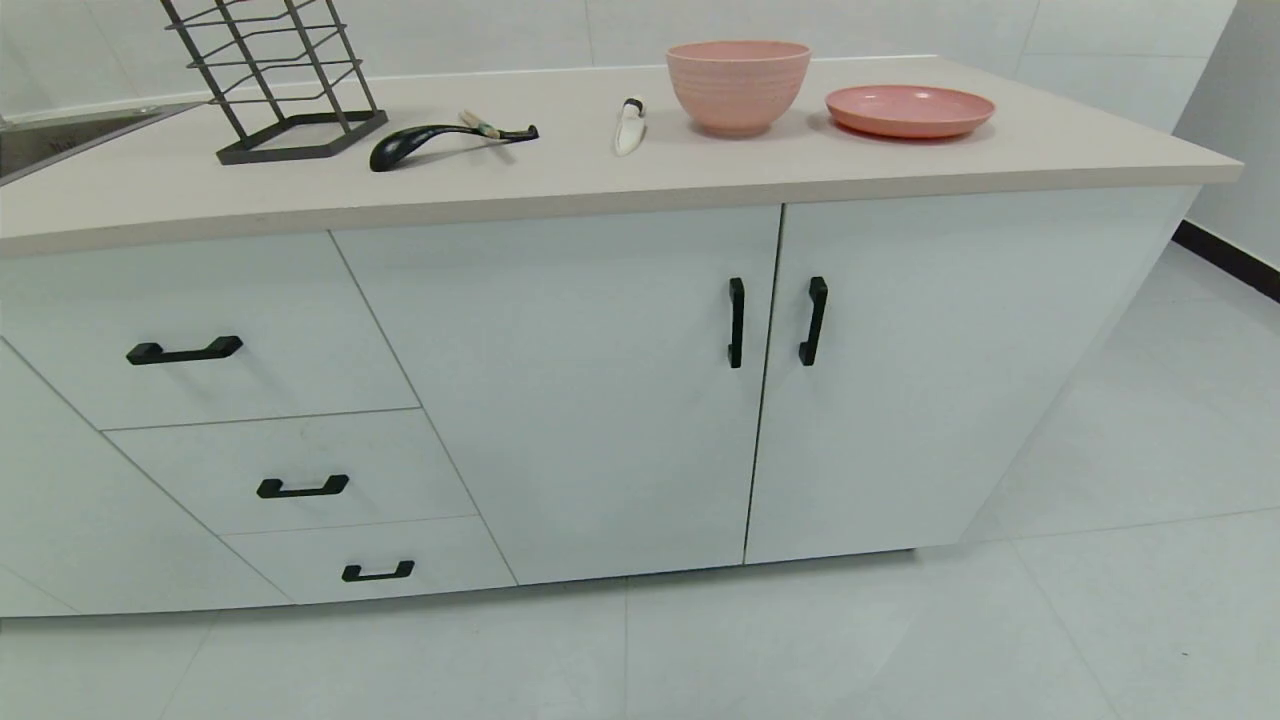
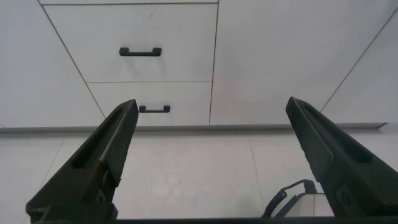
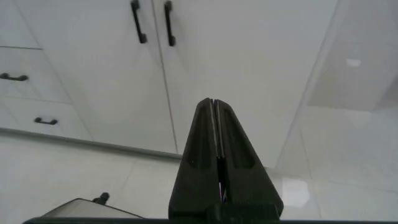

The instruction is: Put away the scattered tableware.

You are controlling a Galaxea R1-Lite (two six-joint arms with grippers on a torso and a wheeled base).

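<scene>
While hanging low before the cabinet (image 1: pixel 560 400), left gripper (image 2: pixel 211 106): fingers spread, empty.
Right gripper (image 3: pixel 213 102): fingers pressed together, empty.
Ladle (image 1: pixel 395 150): on bench (image 1: pixel 600 180) by rack (image 1: pixel 300 135); light, stiff; take the handle.
Knife (image 1: pixel 629 130): mid-bench; slim, take the grip.
Bowl (image 1: pixel 738 85), plate (image 1: pixel 909 110): far right; likely light, slick; pinch rims.

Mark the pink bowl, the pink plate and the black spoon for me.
pink bowl (image 1: pixel 738 95), head view, on its outer wall.
pink plate (image 1: pixel 908 106), head view, on its flat inner face.
black spoon (image 1: pixel 390 154), head view, on its scoop end.
</scene>
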